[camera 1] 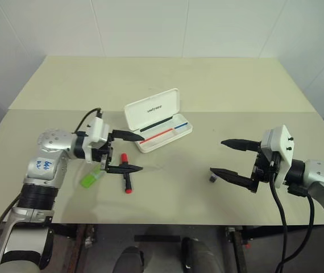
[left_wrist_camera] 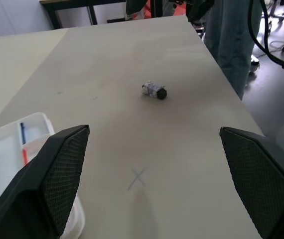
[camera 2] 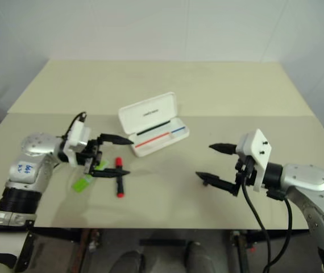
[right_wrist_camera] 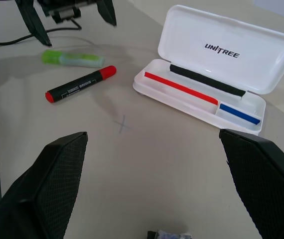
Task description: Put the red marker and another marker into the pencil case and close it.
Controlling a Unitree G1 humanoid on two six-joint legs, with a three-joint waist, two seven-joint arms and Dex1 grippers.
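Case: the flat white hard plastic pencil case (camera 1: 161,121) lies open, no marker inside.
Markers: the slim black red-capped marker (camera 1: 126,171) and stubby green highlighter (camera 1: 91,178) on the desk (camera 1: 179,187), under the left tool (camera 1: 125,152).
Tools: both released, the right tool (camera 1: 230,158) also empty.
Left: everything.

Glossy white plastic pencil case (right_wrist_camera: 216,69); matt beige table (camera 1: 207,85).

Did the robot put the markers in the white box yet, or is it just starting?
Just starting. The pencil case already lies open on the table, with nothing put inside. The red marker and the green highlighter lie side by side on the table beside it. The left gripper hangs open over them; the right gripper is open too, holding nothing. Both markers must go in, then the lid shut.
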